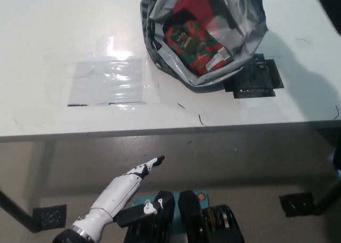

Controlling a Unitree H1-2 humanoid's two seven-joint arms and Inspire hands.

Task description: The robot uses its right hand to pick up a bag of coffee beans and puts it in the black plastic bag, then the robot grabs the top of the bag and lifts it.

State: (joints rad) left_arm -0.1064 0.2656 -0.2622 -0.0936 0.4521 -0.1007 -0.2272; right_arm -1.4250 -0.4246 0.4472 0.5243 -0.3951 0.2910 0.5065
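Note:
The black plastic bag [242,51] sits open on the white table [48,35] at the back right, its mouth gaping toward the camera. Inside it lies the red and green bag of coffee beans [191,43], partly covered by the bag's folds. Only a sliver of my black right arm [331,3] shows at the top right corner, clear of the bag; its hand is outside the picture. My white left hand [125,187] rests low at the lower left, below the table's front edge, fingers stretched out and holding nothing.
A shiny clear film patch [106,83] is taped to the table left of the bag. A black square mat [258,80] lies under the bag's near right side. The table's front edge [160,132] runs across the middle, with floor below it.

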